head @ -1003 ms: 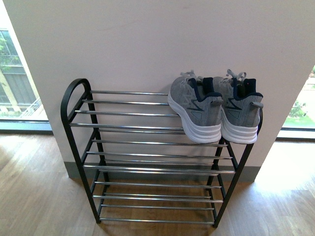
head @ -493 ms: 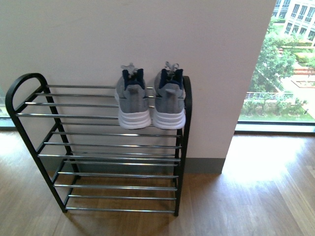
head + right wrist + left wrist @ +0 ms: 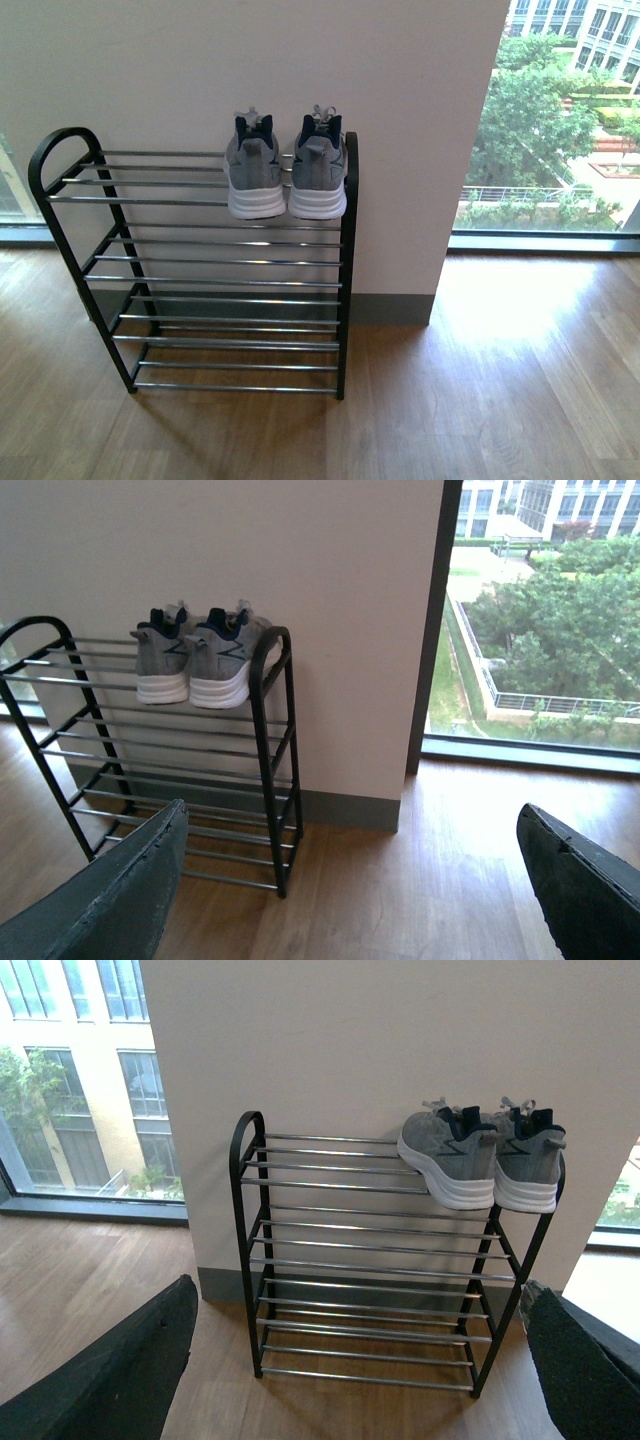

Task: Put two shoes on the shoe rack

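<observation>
Front view: your two shoes sit side by side, heels out, on the top tier of the shoe rack, at the end by its right post (no arm shows here). Left wrist view: the left gripper holds its jaws spread wide, empty, with the rack and shoes well beyond them. Right wrist view: the right gripper likewise has spread, empty jaws, with bare wooden floor between them and the rack well ahead.

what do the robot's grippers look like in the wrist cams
Only the fingers show. The left gripper has two broad, matte black fingers tapering to blunt tips. The right gripper has the same shape, its fingers looking greyer and scuffed. No cables or markings visible.
</observation>
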`<state>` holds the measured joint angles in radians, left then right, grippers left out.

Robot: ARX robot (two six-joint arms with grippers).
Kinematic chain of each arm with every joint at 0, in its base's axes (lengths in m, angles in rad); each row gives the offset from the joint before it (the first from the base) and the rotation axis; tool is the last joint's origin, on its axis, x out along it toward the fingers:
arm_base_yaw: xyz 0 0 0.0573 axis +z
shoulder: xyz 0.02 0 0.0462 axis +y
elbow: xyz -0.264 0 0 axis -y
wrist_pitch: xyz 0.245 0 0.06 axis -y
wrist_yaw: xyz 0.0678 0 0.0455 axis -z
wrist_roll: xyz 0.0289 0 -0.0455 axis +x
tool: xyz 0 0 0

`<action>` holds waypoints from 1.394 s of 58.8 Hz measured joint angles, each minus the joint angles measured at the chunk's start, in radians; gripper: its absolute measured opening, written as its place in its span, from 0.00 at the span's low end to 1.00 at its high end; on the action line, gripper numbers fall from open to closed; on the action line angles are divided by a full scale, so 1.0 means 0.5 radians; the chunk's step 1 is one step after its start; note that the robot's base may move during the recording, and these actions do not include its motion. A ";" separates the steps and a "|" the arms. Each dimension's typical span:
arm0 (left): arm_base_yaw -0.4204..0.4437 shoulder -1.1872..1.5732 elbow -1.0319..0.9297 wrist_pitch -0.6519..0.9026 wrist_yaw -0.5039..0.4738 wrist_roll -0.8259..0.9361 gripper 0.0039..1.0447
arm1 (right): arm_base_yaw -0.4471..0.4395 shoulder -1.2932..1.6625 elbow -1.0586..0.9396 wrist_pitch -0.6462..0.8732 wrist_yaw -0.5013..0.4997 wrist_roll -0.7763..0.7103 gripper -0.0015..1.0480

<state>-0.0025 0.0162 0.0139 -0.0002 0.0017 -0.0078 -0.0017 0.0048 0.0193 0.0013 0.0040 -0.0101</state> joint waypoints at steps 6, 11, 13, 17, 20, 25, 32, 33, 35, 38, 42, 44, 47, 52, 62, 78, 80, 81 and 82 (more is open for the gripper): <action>0.000 0.000 0.000 -0.001 -0.002 0.000 0.91 | 0.000 -0.001 0.000 0.000 -0.002 0.000 0.91; 0.000 -0.001 0.000 0.000 -0.002 0.000 0.91 | 0.000 0.000 0.000 0.000 -0.001 0.000 0.91; 0.000 -0.001 0.000 0.000 -0.002 0.000 0.91 | 0.001 -0.001 0.000 0.000 -0.002 0.000 0.91; 0.000 -0.001 0.000 0.000 -0.002 0.000 0.91 | 0.001 0.000 0.000 0.000 -0.002 0.000 0.91; 0.000 -0.001 0.000 0.000 -0.002 0.000 0.91 | 0.001 0.000 0.000 0.000 -0.002 0.000 0.91; -0.001 0.000 0.000 -0.001 -0.005 0.000 0.91 | 0.000 -0.002 0.000 0.000 -0.011 0.000 0.91; -0.001 -0.001 0.000 0.000 -0.005 0.000 0.91 | 0.000 0.000 0.000 -0.002 -0.013 0.000 0.91; -0.001 0.000 0.000 0.000 -0.005 0.000 0.91 | 0.000 -0.001 0.000 -0.002 -0.014 0.000 0.91; -0.001 0.000 0.000 -0.001 -0.004 0.000 0.91 | 0.000 -0.001 0.000 -0.002 -0.014 0.000 0.91; -0.001 -0.001 0.000 0.000 -0.004 0.000 0.91 | 0.000 0.000 0.000 -0.002 -0.012 0.000 0.91; -0.001 0.000 0.000 0.000 -0.005 0.000 0.91 | 0.000 0.000 0.000 -0.002 -0.013 0.000 0.91; -0.001 0.000 0.000 0.000 -0.005 0.000 0.91 | 0.000 0.000 0.000 -0.002 -0.013 0.000 0.91; -0.001 0.000 0.000 0.000 -0.004 0.000 0.91 | 0.000 -0.001 0.000 -0.003 -0.013 0.000 0.91; -0.001 0.000 0.000 0.000 -0.004 0.000 0.91 | 0.000 0.000 0.000 -0.003 -0.014 0.000 0.91; 0.000 -0.001 0.000 0.000 -0.001 0.000 0.91 | 0.001 0.000 0.000 -0.003 -0.004 0.000 0.91; 0.000 -0.001 0.000 -0.001 -0.002 0.000 0.91 | 0.001 -0.001 0.000 -0.003 -0.002 0.000 0.91; 0.000 -0.001 0.000 0.000 -0.003 0.000 0.91 | 0.001 -0.001 0.000 -0.003 -0.008 0.000 0.91; 0.000 -0.001 0.000 0.000 -0.003 0.000 0.91 | 0.001 -0.001 0.000 -0.003 -0.008 0.000 0.91; 0.000 -0.001 0.000 0.000 -0.002 0.000 0.91 | 0.001 -0.002 0.000 -0.003 -0.007 0.000 0.91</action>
<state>-0.0025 0.0158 0.0139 -0.0002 0.0006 -0.0078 -0.0013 0.0040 0.0193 -0.0002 0.0006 -0.0101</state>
